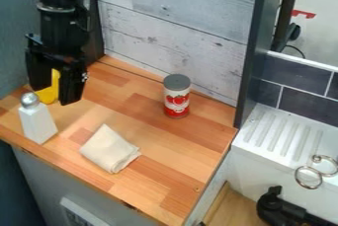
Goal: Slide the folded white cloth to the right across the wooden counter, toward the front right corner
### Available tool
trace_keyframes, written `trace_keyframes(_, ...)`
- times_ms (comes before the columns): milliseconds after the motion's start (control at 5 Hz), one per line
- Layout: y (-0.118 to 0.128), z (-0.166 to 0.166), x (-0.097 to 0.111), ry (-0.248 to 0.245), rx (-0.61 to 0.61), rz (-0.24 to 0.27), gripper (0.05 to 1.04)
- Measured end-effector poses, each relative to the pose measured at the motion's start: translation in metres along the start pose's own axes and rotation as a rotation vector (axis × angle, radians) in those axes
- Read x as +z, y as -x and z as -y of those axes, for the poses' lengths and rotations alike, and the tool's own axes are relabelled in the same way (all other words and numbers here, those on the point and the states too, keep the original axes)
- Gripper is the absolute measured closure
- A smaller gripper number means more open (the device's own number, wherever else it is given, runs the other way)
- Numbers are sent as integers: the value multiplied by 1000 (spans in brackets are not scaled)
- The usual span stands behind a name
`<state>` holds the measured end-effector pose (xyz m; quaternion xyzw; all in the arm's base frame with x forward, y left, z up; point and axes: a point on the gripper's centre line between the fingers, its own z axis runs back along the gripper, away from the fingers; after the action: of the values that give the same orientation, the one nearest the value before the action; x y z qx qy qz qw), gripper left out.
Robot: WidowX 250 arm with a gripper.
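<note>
So the black two-finger tool (pixel 53 94) is open over the back left of the wooden surface (pixel 177 182), with a bright yellow plastic-looking object (pixel 46 95) showing between its fingers. Can't tell if they touch. White silver-topped shaker (pixel 37 121) is just beside, folded beige cloth (pixel 109 149) nearby.

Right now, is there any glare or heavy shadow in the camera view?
In the camera view: soft, fairly even light over the wooden counter, no hard-edged shadows; small glints on the silver top of the white shaker, no strong glare; the black gripper so dark that much of its surface detail is lost.
</note>
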<state>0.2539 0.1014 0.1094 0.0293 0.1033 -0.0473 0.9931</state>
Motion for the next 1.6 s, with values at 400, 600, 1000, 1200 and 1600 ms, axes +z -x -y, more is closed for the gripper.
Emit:
trace_keyframes(400,-8,6,-18,41,8,5,81)
trace_keyframes(600,-15,18,-29,40,-21,39,81)
trace_keyframes(1000,-37,36,-58,16,-89,70,81)
trace_keyframes(1200,-41,37,-75,19,-91,43,81)
trace_keyframes(1600,-51,40,-92,-32,-99,10,81)
